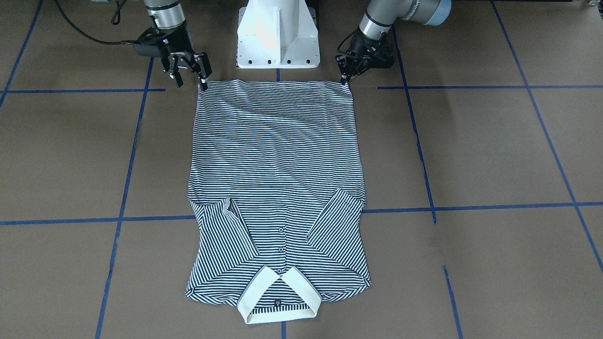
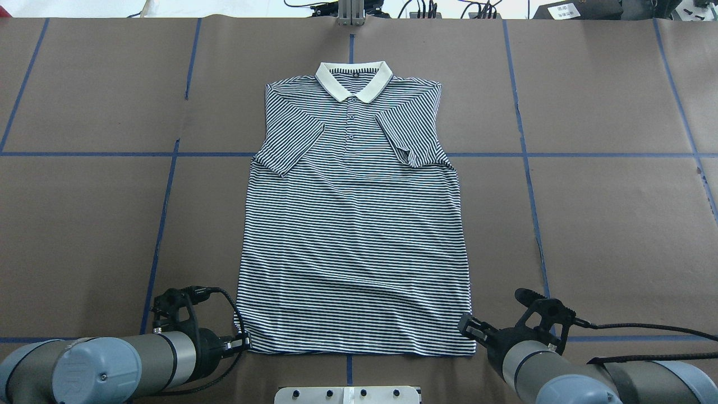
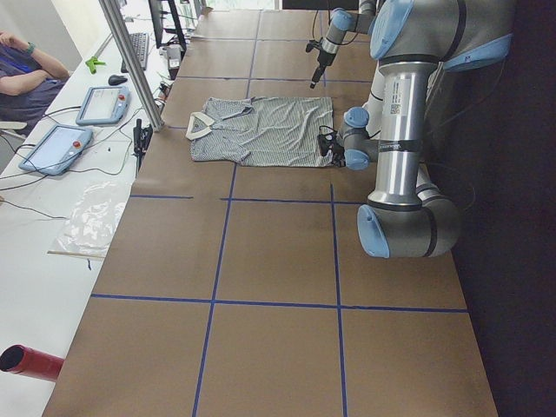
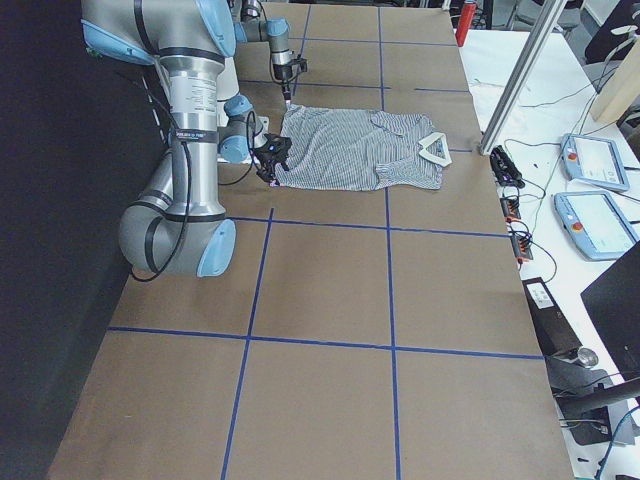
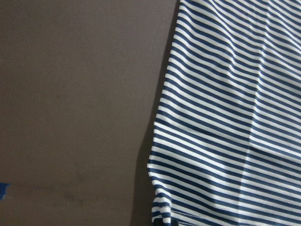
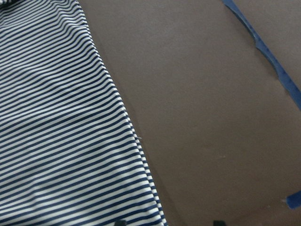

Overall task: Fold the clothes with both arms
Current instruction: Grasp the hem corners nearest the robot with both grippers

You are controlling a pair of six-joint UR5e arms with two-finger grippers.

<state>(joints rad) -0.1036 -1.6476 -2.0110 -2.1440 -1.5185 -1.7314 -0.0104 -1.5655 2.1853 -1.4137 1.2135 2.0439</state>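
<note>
Cream collar (image 1: 278, 294) nearest; striped polo shirt (image 1: 278, 155) flat, face up on desk (image 1: 471, 150), sleeves (image 1: 337, 226) folded in. Left fingers (image 1: 346, 75) pinching hem corner (image 1: 349, 85); right fingers (image 1: 203, 77) spread astride other hem corner.

A robotics lab: teach pendants (image 4: 597, 160) beside a tape-gridded table (image 1: 494, 150).

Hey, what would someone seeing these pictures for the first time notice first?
A navy-and-white striped polo shirt lies flat on the brown table, both short sleeves folded onto its front, cream collar away from the robot. The black two-finger left gripper and right gripper sit at the two hem corners nearest the robot.
</note>
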